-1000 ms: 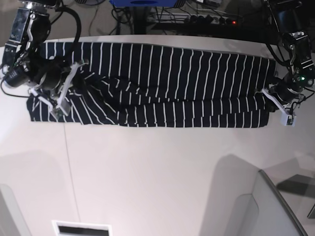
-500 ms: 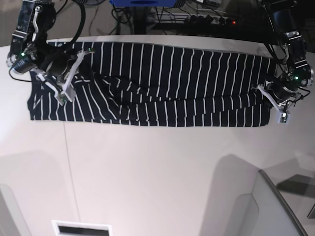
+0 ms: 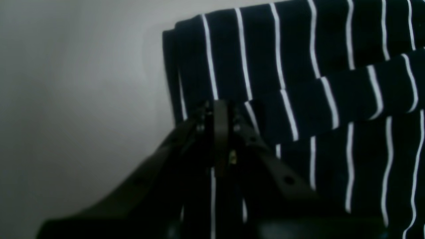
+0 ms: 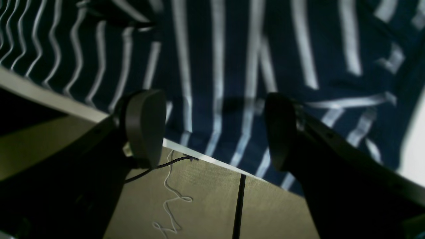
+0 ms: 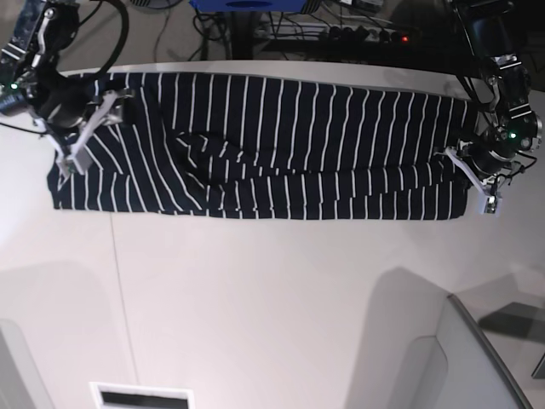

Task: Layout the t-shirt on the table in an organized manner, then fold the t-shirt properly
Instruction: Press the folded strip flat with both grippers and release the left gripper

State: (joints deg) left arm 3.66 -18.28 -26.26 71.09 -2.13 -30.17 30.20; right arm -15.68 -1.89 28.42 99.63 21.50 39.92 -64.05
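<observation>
Across the far part of the table (image 5: 272, 290) the t-shirt (image 5: 281, 145) is laid out as a long band running left to right, folded lengthwise, with its far edge close to the table's far edge. A rumpled fold is seen left of its middle, and the near edge lies fairly straight.

At the shirt's right end the left gripper (image 5: 477, 175) is placed low on the cloth. In the left wrist view its jaws are pressed together with a dark layer of the shirt (image 3: 298, 83) caught between them, right beside the folded right corner; bare table (image 3: 73, 83) is seen just past that corner.

At the shirt's left end the right gripper (image 5: 89, 128) is held above the cloth near the far left corner. In the right wrist view the right gripper (image 4: 212, 129) is spread wide, with its two fingers (image 4: 144, 126) well apart and nothing between them; striped cloth (image 4: 232, 59) lies below. The table's edge and the floor (image 4: 206, 205) beyond it are seen under the fingers, with a thin white cord (image 4: 172, 196) lying on the floor.
</observation>
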